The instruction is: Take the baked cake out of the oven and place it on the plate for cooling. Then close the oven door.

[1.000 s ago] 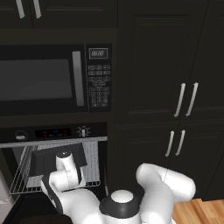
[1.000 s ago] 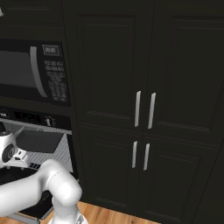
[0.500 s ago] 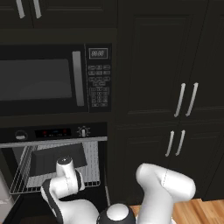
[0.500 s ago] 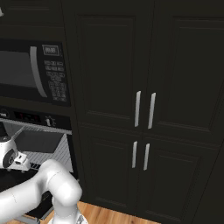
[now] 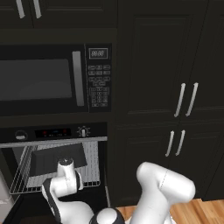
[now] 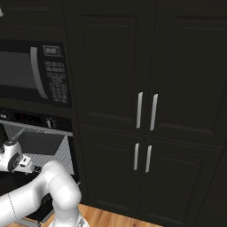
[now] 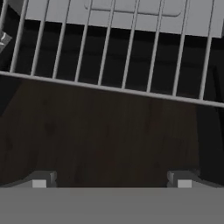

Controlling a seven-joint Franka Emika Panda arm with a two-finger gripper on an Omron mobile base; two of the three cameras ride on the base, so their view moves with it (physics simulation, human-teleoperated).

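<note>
The black built-in wall oven [image 5: 54, 166] with a red display and round knobs stands open below the black microwave with a keypad [image 5: 57, 78]. Its silver wire rack [image 5: 94, 164] carries a dark flat rectangular tray [image 5: 54, 158], which sits toward the rack's back edge. The two-finger gripper [image 7: 111, 180] hangs just in front of the rack's front edge, fingers [image 7: 41, 179] spread fully apart and holding nothing. The dark glass of the drop-down oven door [image 7: 109, 131] lies beneath it. The cake slice cannot be made out.
</note>
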